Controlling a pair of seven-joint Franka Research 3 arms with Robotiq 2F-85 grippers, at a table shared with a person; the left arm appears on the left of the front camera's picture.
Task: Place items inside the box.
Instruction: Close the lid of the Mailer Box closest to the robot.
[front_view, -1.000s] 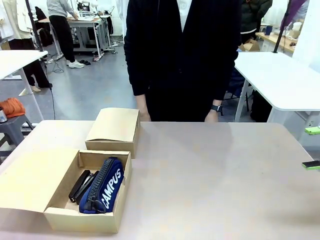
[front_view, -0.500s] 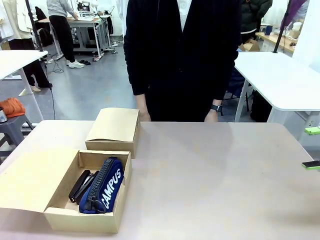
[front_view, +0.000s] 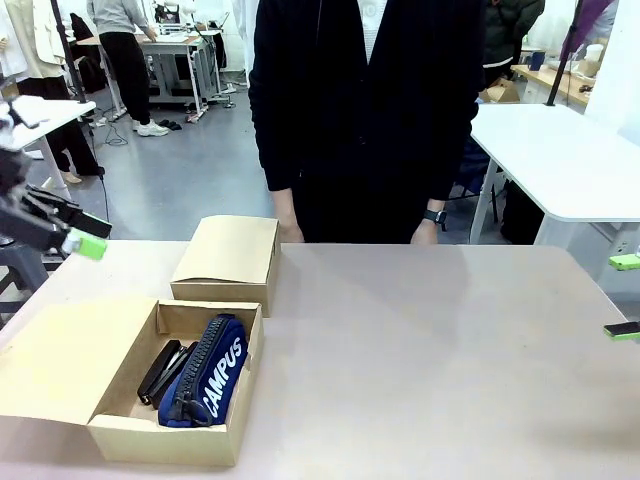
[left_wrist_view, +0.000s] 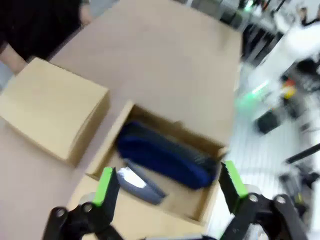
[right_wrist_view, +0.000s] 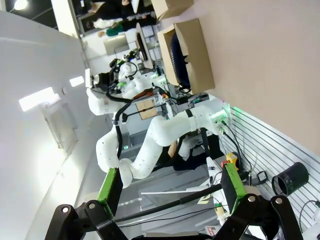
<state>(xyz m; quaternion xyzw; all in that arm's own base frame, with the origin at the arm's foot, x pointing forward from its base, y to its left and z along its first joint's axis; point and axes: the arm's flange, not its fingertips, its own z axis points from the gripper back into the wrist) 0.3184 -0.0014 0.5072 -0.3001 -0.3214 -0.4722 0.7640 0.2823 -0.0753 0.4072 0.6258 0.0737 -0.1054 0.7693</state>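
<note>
In the lower left of the front frame the navy pencil case (front_view: 213, 372) lies inside the open box (front_view: 130, 435) beside a black stapler (front_view: 160, 372); it looks soft and light, best pinched across its middle, while both grippers' jaws stand wide and empty

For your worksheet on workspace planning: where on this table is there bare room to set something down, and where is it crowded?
Free: the table right of the open box, up to the person. Crowded: the left side, with the closed box, and the open box holding a navy CAMPUS pencil case and black stapler.
</note>
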